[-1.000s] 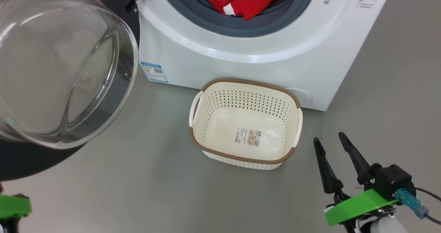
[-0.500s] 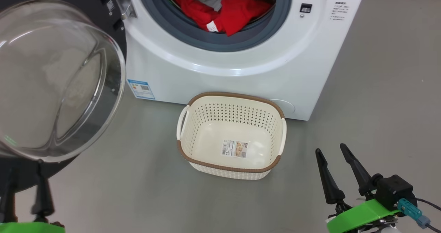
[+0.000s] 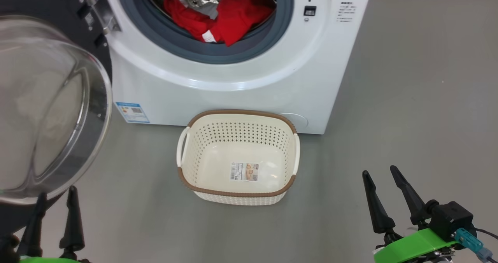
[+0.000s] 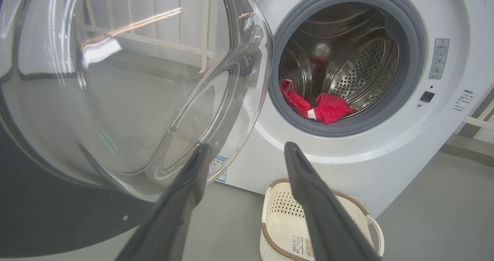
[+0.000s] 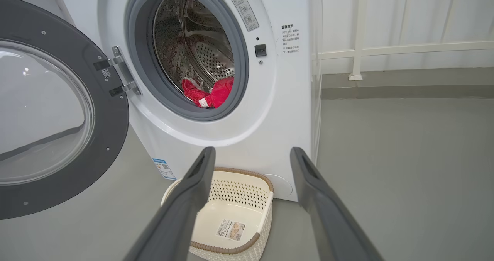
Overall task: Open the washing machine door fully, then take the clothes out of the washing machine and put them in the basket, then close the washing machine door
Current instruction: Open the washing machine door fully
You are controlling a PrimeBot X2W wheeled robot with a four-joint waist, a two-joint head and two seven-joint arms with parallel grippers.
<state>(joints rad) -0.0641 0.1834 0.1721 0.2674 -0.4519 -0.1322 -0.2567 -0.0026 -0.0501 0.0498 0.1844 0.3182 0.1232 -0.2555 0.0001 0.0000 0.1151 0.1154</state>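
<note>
In the head view, the big white boxy front-loading washing machine [image 3: 233,84] stands at the top. Its round door [image 3: 42,107], with a black rim and a bulging clear glass bowl, is swung out to the robot's left. The soft bright red clothes with white trim [image 3: 221,20] lie heaped at the front of the drum, against the grey gasket. The cream-white perforated plastic basket with a brown woven-look rim [image 3: 241,138] sits on the grey floor just in front of the washing machine, with only a paper label inside. The left hand [image 3: 56,193] is at the lower left just below the door's glass, fingers apart and holding nothing. The right hand [image 3: 379,170] is at the lower right, also spread and empty, well apart from the basket.

In the left wrist view, the door's glass looms close beside the left hand's fingers. Whether they touch it cannot be told. The perforated steel drum [image 4: 347,60] holds the clothes low at its front.

In the right wrist view, the door hangs on its metal hinge [image 5: 119,75], well clear of the opening.

The door looks open, so that step seems done or nearly so. Moving the clothes to the basket and closing the door are both still left.
</note>
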